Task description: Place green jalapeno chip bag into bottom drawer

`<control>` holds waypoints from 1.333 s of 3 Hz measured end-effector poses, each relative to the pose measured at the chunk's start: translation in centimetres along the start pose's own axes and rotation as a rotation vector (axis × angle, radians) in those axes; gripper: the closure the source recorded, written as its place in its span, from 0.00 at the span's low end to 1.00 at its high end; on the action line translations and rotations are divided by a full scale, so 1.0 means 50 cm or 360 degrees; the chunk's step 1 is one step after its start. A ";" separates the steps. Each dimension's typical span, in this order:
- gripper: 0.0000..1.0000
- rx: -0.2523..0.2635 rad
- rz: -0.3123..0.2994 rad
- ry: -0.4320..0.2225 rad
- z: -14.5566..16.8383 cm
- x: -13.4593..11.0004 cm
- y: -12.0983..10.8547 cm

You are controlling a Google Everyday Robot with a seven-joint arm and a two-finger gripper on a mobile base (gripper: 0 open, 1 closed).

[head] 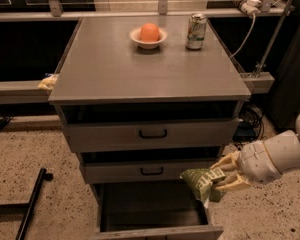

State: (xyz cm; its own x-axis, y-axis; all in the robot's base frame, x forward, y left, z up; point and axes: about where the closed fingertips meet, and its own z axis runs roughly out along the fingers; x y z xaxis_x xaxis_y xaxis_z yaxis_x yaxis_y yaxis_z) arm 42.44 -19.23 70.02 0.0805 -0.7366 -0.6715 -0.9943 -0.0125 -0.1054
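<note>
The green jalapeno chip bag (pixel 201 182) is a crumpled olive-green foil bag with pale markings. My gripper (pixel 226 179) is shut on its right side and holds it in the air. The bag hangs over the right rear part of the open bottom drawer (pixel 155 211), just in front of the middle drawer's right end. The bottom drawer is pulled out, with a plain grey inside. My white arm comes in from the right edge.
The grey cabinet top (pixel 150 64) carries a white bowl with an orange fruit (pixel 149 34) and a green-and-silver soda can (pixel 196 31). Two shallower drawers with black handles (pixel 152 133) sit above. A black bar (pixel 32 201) lies on the speckled floor at left. Cables hang at right.
</note>
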 end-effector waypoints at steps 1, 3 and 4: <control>1.00 0.0000 0.0000 0.0000 0.000 0.000 0.000; 1.00 0.0129 -0.0274 0.0102 0.117 0.109 -0.039; 1.00 0.0119 -0.0300 0.0125 0.203 0.197 -0.060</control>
State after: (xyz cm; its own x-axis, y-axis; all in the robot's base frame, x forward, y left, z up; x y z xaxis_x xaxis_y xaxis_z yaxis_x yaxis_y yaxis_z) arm 46.91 -19.61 56.28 0.2557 -0.7765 -0.5760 -0.9542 -0.1068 -0.2796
